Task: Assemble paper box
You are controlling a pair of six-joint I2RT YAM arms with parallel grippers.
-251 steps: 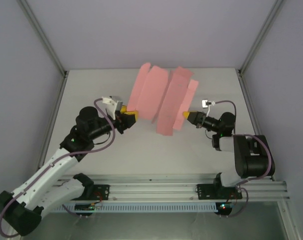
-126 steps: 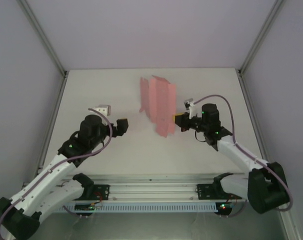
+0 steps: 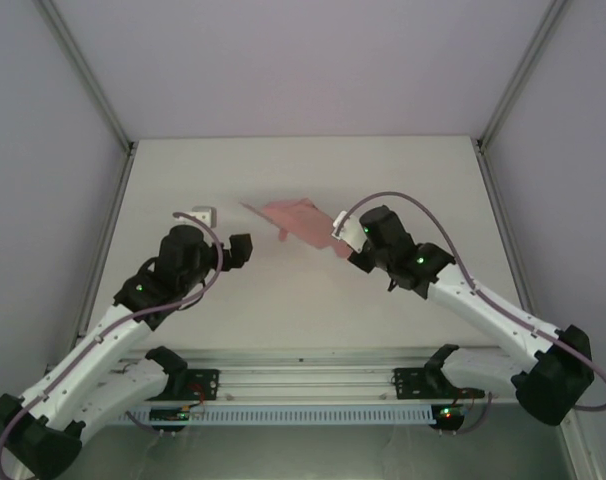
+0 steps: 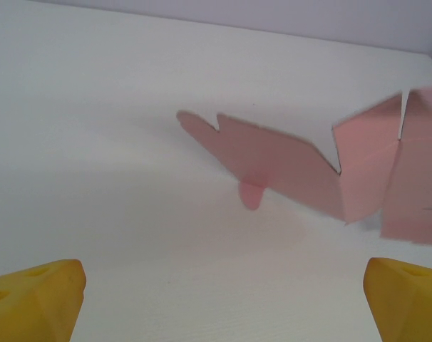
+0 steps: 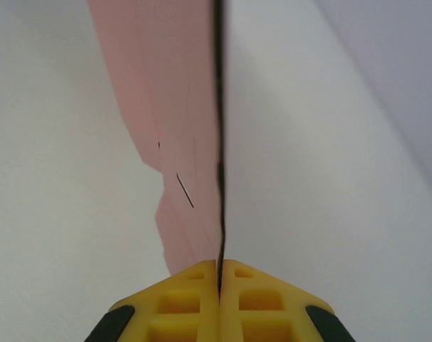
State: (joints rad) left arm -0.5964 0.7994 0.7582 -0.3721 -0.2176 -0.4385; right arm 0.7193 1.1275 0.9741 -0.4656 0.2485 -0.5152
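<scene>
**A:** Where is the box?

**B:** The box (image 3: 293, 218) is a flat pink die-cut sheet with its flaps unfolded. It sits over the middle of the table (image 3: 413, 170), between the two arms. From above it looks low and slanted, with a pointed flap reaching left.

**A:** Who has it?

**B:** The right gripper (image 5: 219, 267). Its yellow fingers (image 5: 180, 299) are pressed together on the sheet's edge. From the right wrist the card (image 5: 173, 107) runs away edge-on, a thin dark line rising from between the pads.

**A:** And the left gripper?

**B:** The left gripper (image 4: 221, 303) is spread wide with nothing between its jaws. The yellow tips sit at the two lower corners of its wrist view. It points at the sheet (image 4: 273, 160) but is well apart from it.

**A:** Does the sheet rest on the table?

**B:** I cannot tell. A small rounded tab (image 4: 252, 194) hangs below its lower edge, with shadow under it.

**A:** Any print or label?

**B:** There are two short dark strokes on the card near the right fingers and a faint dotted line at the sheet's right side. I cannot tell whether they are cuts or ink.
</scene>
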